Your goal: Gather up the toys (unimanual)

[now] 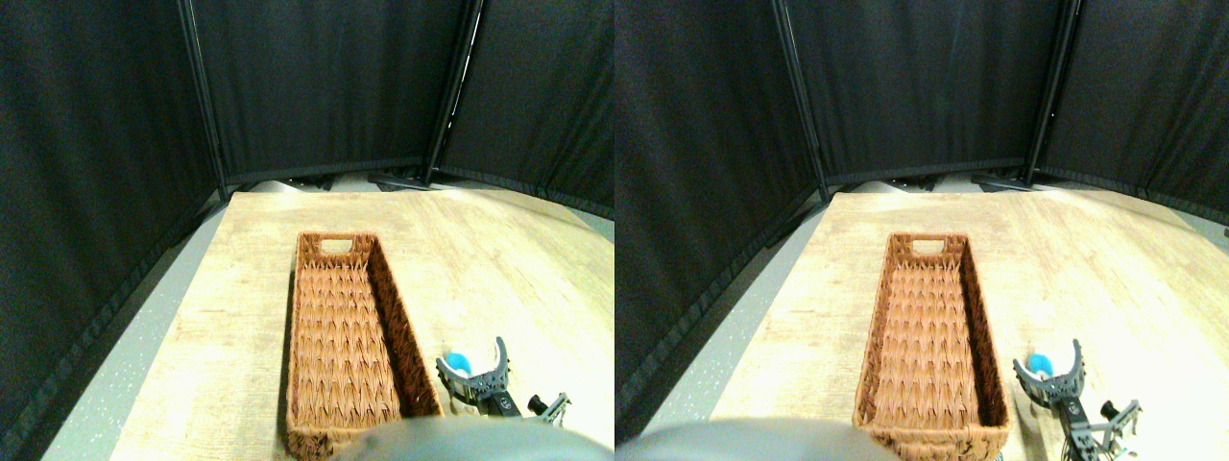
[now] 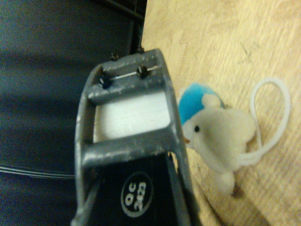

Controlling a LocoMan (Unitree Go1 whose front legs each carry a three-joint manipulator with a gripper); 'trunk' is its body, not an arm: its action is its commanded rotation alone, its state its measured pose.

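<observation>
Toy: one white-and-blue plush toy (image 2: 211, 136) is seen on the desk (image 1: 480, 259), between the spread jaws of the tool (image 1: 472, 370).
Wrist view only: white loop (image 2: 270, 117).
Basket: one wicker basket (image 1: 307, 317), beside the tool.

A: How's the feed looking?

B: I'm seeing even overhead light on the wooden tabletop (image 1: 192, 317), washing out pale toward the right edge. Black curtains (image 1: 96, 144) are reading near featureless. Wide-angle is bending the curtain poles (image 1: 202, 106) and table edges.

A: Wrist cam?

B: I'm getting it soft and dim. The jaw frame (image 2: 129, 141) is blurring up close; the white-and-blue plush toy (image 2: 214, 136) is fuzzy too, casting a dark shadow underneath.
</observation>
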